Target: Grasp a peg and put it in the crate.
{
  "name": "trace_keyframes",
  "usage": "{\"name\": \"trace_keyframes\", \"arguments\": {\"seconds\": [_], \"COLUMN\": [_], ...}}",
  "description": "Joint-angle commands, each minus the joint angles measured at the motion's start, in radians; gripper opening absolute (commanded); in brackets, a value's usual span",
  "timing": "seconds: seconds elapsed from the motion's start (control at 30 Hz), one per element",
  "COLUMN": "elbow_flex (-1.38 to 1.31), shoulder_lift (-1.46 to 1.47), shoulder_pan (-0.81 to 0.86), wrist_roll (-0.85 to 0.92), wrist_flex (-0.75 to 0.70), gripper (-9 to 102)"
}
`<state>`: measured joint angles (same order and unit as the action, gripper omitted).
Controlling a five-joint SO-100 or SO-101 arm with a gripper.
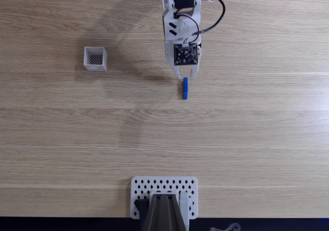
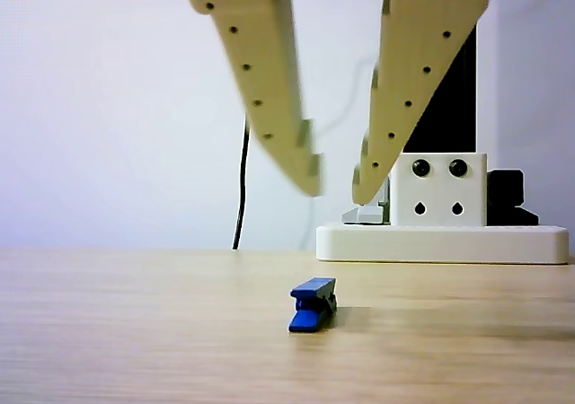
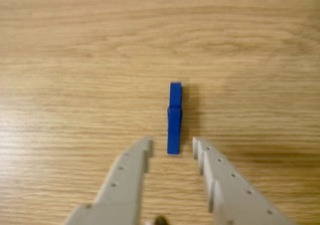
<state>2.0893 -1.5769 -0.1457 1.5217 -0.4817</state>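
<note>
I see the gripper with its jaws apart, empty, hanging above the worktop. In the wrist view its two pale fingers reach in from the bottom edge, and the near end of the peg lies in the gap between their tips. The peg lies flat on the wood, pointing straight away from the gripper.

In the other view the gripper hangs clear above the peg, not touching it; the peg looks like a small blue clothes peg seen end-on.

In the fixed view the arm comes in from the top edge, and the peg lies just below the gripper. The crate stands upright well apart to the left, its dark mesh bottom visible. A white perforated plate sits at the bottom edge.
</note>
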Motion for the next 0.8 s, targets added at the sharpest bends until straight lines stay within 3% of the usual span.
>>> {"name": "trace_keyframes", "arguments": {"seconds": [0.0,0.77], "elbow_flex": [-0.104,-0.215], "shoulder_lift": [0.011,0.173], "shoulder_pan": [-0.006,-0.009], "wrist_roll": [-0.012,-0.012], "wrist_flex": [0.034,0.037], "gripper": [22,18]}}
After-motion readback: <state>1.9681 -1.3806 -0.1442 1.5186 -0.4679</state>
